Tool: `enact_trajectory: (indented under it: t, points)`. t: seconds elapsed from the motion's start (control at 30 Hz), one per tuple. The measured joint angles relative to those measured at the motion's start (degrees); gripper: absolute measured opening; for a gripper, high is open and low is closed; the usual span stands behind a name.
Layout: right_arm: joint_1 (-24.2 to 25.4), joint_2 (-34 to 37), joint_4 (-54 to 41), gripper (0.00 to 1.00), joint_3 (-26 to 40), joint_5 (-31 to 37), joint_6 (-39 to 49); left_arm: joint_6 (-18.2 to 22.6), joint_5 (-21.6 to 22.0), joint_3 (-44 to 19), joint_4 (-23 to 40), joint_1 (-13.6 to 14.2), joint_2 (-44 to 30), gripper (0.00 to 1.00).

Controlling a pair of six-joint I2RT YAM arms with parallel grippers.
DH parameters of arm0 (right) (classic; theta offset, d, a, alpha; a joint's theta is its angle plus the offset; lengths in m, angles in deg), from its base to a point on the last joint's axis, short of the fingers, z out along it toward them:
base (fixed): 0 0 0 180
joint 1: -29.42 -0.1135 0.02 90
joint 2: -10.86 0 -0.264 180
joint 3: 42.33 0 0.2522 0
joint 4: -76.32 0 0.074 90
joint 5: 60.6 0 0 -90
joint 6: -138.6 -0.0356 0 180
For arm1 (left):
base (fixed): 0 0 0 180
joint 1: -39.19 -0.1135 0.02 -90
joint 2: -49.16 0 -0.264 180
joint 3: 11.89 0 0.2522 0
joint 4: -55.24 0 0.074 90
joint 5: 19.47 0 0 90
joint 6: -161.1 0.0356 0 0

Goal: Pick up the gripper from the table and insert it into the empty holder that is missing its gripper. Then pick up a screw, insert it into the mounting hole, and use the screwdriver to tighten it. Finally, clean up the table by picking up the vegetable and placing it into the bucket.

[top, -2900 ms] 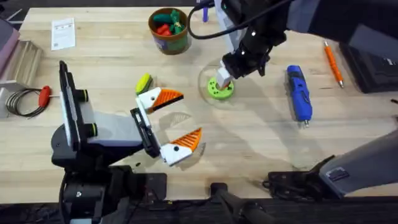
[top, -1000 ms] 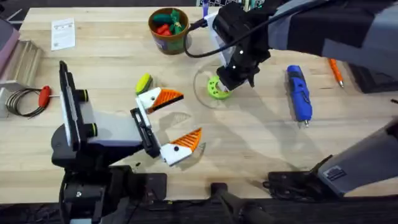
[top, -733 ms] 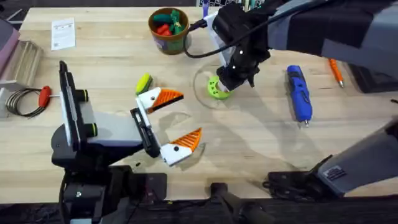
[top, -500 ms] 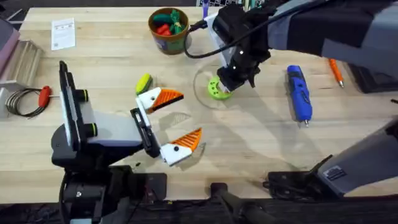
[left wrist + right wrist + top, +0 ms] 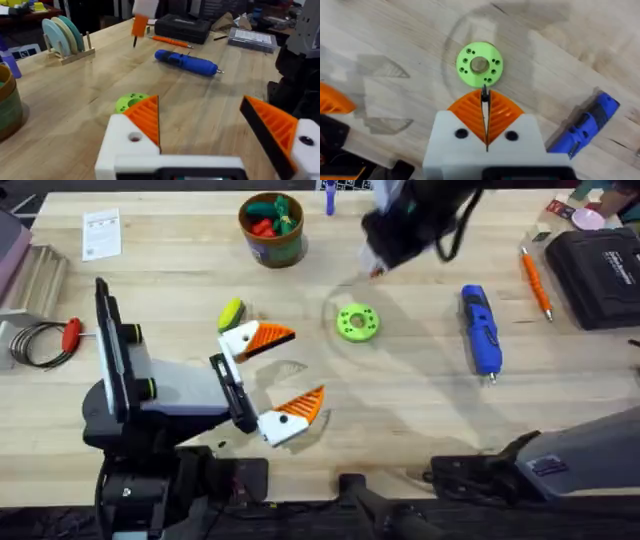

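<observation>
The fat blue pen-shaped screwdriver [image 5: 480, 330] lies flat on the wooden table [image 5: 400, 410]. The small yellow-green toy vegetable [image 5: 231, 313] lies near the round brown bucket [image 5: 270, 229].

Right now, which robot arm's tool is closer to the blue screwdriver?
The right tool. It hangs above the table, up-left of the blue screwdriver. The left tool sits open much farther away, beyond the green disc.

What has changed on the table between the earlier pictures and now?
The right gripper has risen from the green disc and moved away toward the far side of the table. Its fingers are closed on a thin dark item, apparently a screw. The disc now lies uncovered. The left gripper, the screwdriver, the bucket and the vegetable stayed in place.
</observation>
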Motion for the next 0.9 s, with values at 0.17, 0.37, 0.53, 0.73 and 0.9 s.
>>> enact_trajectory:
  t: [0.17, 0.37, 0.53, 0.73, 0.9]
  points:
    - [-1.5, -0.2, -6.8, 0.006, 10.2, 0.1, 0.7, 0.0, 0.0, 0.0, 0.0, 0.0, 0.0, 0.985]
    - [-7.1, -0.2, -8.0, 0.006, 18.2, 0.1, 1.1, 0.0, 0.0, 0.0, 0.0, 0.0, 0.0, 0.985]
    - [-13.2, 0.5, -8.3, 0.006, 20.2, 0.1, 1.2, 0.0, 0.0, 0.0, 0.0, 0.0, 0.0, 0.985]
    - [-18.3, 4.9, -9.5, 0.006, 25.1, -0.4, 1.6, 0.0, 0.0, 0.0, 0.0, 0.0, 0.0, 0.985]
    - [-21.3, 7.7, -11.4, 0.006, 27.6, -1.2, 2.9, 0.0, 0.0, 0.0, 0.0, 0.0, 0.0, 0.985]
